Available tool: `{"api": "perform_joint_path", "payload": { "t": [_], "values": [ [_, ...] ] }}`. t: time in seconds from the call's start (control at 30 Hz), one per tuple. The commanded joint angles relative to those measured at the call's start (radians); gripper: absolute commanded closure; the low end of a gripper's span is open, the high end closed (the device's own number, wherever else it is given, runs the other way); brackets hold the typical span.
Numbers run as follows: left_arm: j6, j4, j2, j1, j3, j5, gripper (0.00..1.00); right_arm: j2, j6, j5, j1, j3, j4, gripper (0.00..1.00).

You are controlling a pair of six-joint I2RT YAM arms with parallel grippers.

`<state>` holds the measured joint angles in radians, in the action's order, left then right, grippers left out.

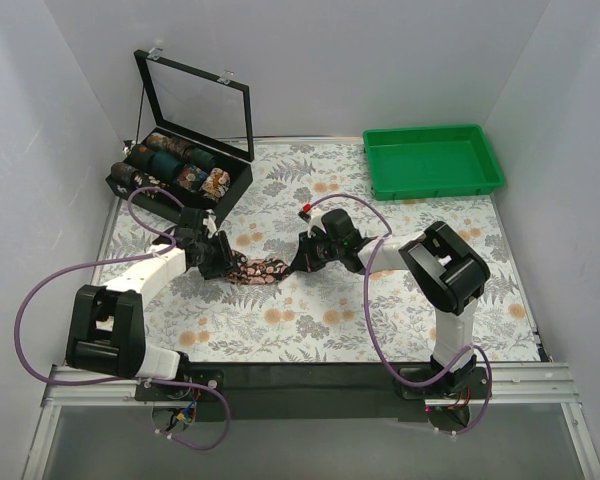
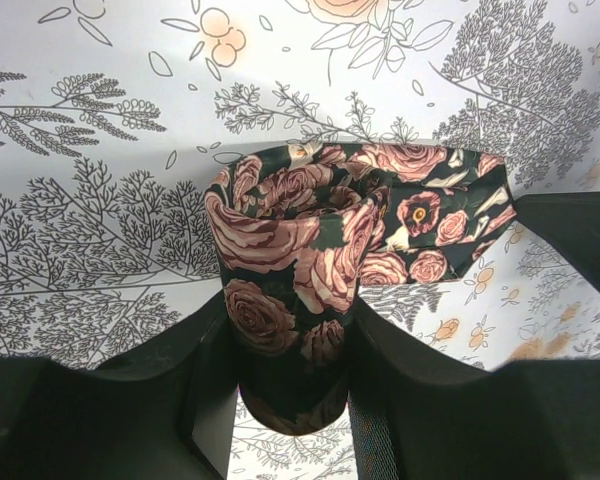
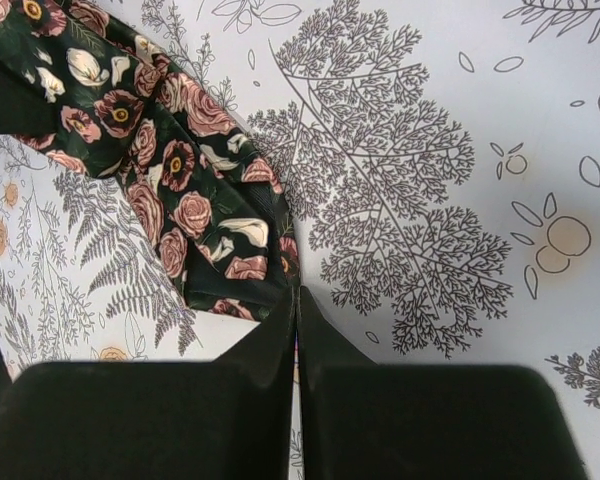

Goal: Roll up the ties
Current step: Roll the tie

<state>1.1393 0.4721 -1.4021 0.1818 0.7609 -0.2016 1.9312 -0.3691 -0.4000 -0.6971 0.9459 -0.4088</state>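
The left gripper (image 2: 290,335) clasps the rolled part of a dark, rose-printed fabric necktie (image 2: 280,250) near the middle of the fern-patterned white table covering (image 1: 400,310). The flat remainder runs right to the right gripper (image 3: 296,300). Its fingers are pressed together at the tie's end, but I cannot tell whether they pinch fabric.

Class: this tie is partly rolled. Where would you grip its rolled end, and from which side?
Across the coil, from the side opposite its flat tail, as the left gripper does: the coil stands thick enough to clamp; the tail trails away.
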Motion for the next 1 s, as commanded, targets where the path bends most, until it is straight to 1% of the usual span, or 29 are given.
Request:
{"api": "perform_joint_path", "payload": {
  "t": [0.0,0.07,0.13,0.17,0.23,0.27,0.33,0.37,0.4,0.47,0.5,0.6,0.67,0.7,0.73,0.87,0.9,0.97],
  "values": [
    [-0.052,0.037,0.025,0.021,0.041,0.105,0.66,-0.026,0.029,0.032,0.004,-0.027,0.076,0.99],
    [-0.055,0.049,0.015,0.037,0.051,0.149,0.66,-0.035,0.030,0.026,0.004,-0.030,0.076,0.97],
    [-0.055,0.069,-0.008,0.071,0.069,0.189,0.66,-0.047,0.032,0.024,0.004,-0.036,0.077,0.93],
    [-0.055,0.075,-0.015,0.100,0.075,0.252,0.66,-0.067,0.032,0.027,0.005,-0.041,0.077,0.87],
    [-0.046,0.094,-0.032,0.126,0.093,0.300,0.66,-0.113,0.030,0.036,0.011,-0.051,0.079,0.80],
    [-0.044,0.102,-0.041,0.151,0.101,0.341,0.66,-0.129,0.032,0.047,0.016,-0.065,0.079,0.72],
    [-0.033,0.128,-0.052,0.172,0.129,0.385,0.66,-0.190,0.038,0.061,0.024,-0.082,0.088,0.63],
    [-0.032,0.140,-0.064,0.198,0.139,0.415,0.65,-0.210,0.044,0.084,0.030,-0.100,0.094,0.54],
    [-0.027,0.167,-0.072,0.214,0.153,0.477,0.64,-0.230,0.053,0.096,0.033,-0.111,0.103,0.49],
    [-0.016,0.197,-0.087,0.241,0.188,0.548,0.64,-0.291,0.073,0.133,0.045,-0.136,0.128,0.43],
    [-0.010,0.226,-0.104,0.267,0.198,0.609,0.63,-0.313,0.076,0.145,0.050,-0.165,0.133,0.41],
    [0.020,0.278,-0.149,0.323,0.241,0.686,0.63,-0.388,0.079,0.173,0.077,-0.229,0.137,0.39],
    [0.057,0.315,-0.205,0.367,0.268,0.770,0.63,-0.426,0.079,0.167,0.100,-0.251,0.140,0.38],
    [0.075,0.362,-0.230,0.384,0.297,0.801,0.63,-0.434,0.079,0.159,0.110,-0.266,0.142,0.38],
    [0.094,0.388,-0.257,0.401,0.313,0.868,0.63,-0.446,0.079,0.149,0.117,-0.272,0.142,0.38],
    [0.180,0.503,-0.406,0.487,0.396,0.968,0.62,-0.468,0.078,0.130,0.143,-0.291,0.143,0.38],
    [0.200,0.532,-0.422,0.501,0.412,0.978,0.61,-0.472,0.078,0.130,0.149,-0.292,0.143,0.38],
    [0.203,0.540,-0.446,0.525,0.449,0.978,0.58,-0.477,0.078,0.124,0.157,-0.298,0.143,0.38]
  ]
}}
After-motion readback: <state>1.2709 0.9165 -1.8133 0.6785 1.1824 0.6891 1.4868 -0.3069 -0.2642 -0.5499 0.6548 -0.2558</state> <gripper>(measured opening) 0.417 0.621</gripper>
